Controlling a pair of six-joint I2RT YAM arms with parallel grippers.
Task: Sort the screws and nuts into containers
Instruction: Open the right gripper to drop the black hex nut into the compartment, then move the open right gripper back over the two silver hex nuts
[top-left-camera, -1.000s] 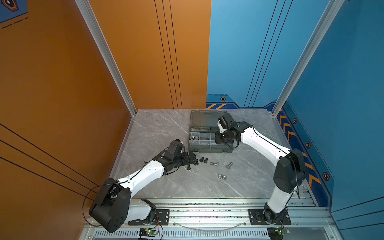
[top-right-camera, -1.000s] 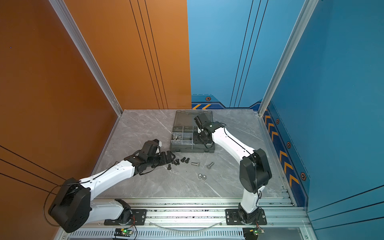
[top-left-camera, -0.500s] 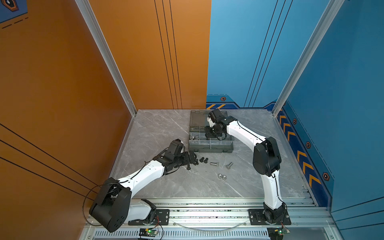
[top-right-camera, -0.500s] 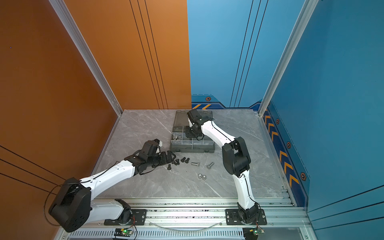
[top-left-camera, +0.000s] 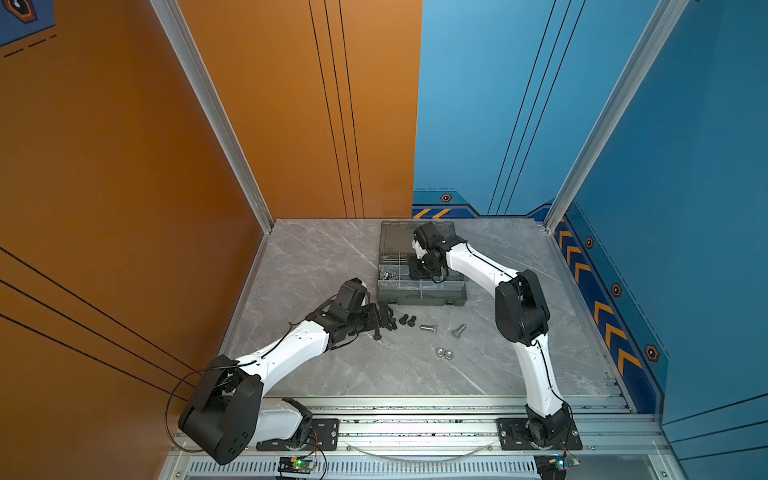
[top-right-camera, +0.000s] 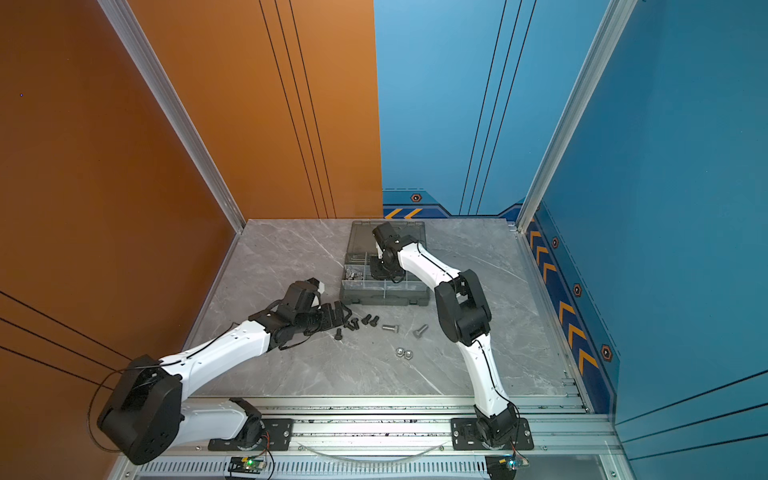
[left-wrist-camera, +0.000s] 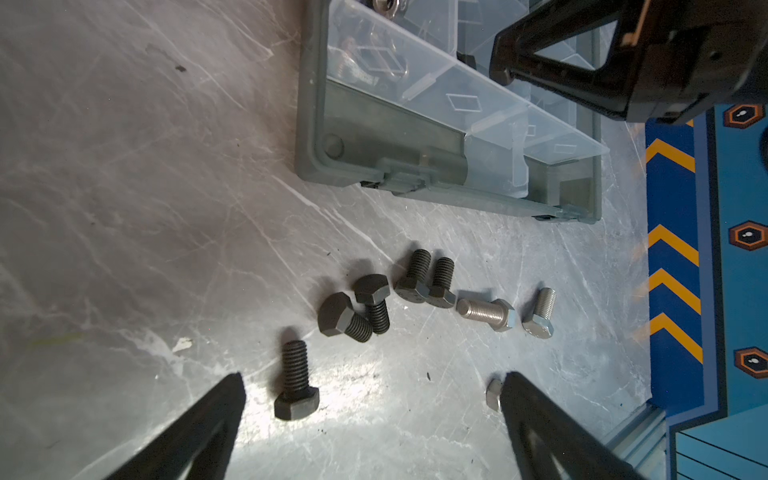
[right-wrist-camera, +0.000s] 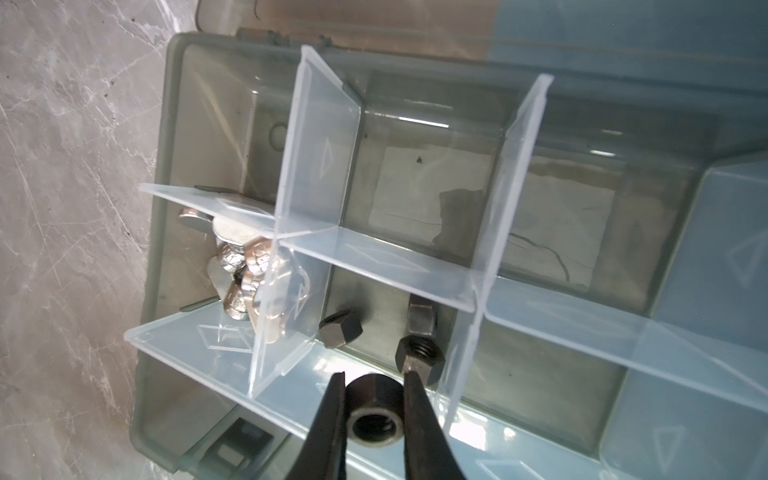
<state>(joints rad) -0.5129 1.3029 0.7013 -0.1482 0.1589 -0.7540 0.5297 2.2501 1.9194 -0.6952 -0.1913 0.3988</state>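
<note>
Here the right gripper (right-wrist-camera: 374, 374) is low over the organiser case (right-wrist-camera: 166, 124), and its two thin jaws are pressed on a black hex nut (right-wrist-camera: 374, 419), one jaw at each side of it. The nut hangs at the near divider of a compartment where three other black nuts (right-wrist-camera: 340, 330) lie on the floor; whether it touches the divider, I cannot tell. In the neighbour compartment, behind a translucent wall, there is a small heap of silver wing nuts (right-wrist-camera: 239, 266). In a top view the case stands in the back half of the grey marble table (top-left-camera: 324, 257), with its smoky lid (top-left-camera: 395, 237) lying open behind it. The left gripper (left-wrist-camera: 372, 377) is low over the table in front of the case; its jaws stand wide apart and hold nothing. Between them lies one black bolt (left-wrist-camera: 296, 382), close to one finger but not touched by it. One of the silver hex nuts (left-wrist-camera: 493, 395) shows just beside the other finger (left-wrist-camera: 540, 428). Beyond the jaws four more black bolts (left-wrist-camera: 374, 305) lie in two touching pairs, and next to them two silver bolts (left-wrist-camera: 486, 313), all on the table between this gripper and the case. In a top view the two silver hex nuts (top-left-camera: 444, 353) lie side by side, nearer to the robot's base than the bolts.
</note>
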